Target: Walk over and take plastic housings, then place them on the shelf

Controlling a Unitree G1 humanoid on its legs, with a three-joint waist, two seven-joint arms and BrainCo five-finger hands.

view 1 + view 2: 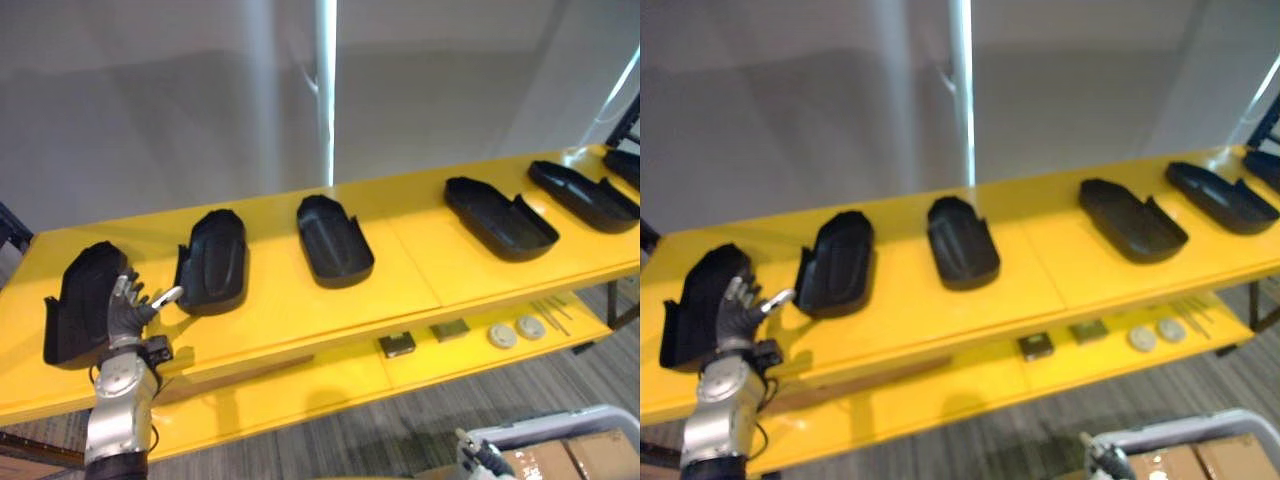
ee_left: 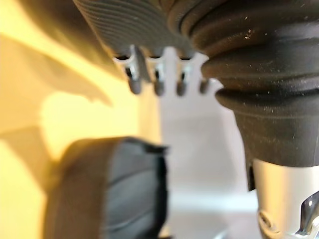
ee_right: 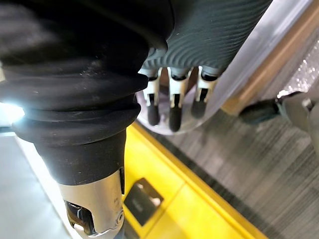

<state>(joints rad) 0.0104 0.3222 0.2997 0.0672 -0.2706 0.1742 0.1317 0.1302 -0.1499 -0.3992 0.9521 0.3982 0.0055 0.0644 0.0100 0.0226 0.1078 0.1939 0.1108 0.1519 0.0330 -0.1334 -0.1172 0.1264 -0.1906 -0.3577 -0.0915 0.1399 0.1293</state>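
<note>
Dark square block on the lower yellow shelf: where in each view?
Left eye view: dark block, lower middle, on the lower shelf.
Right eye view: same place.
Right wrist view: probably the dark block beyond the right robot hand.
Left wrist view: yellow bench and a housing.
Shared landmark: the yellow bench.

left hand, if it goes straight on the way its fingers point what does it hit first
Most likely the leftmost black housing: the open left hand aims across the yellow table at that housing's right rim. Depth is unclear, so it might pass just above it.
</note>
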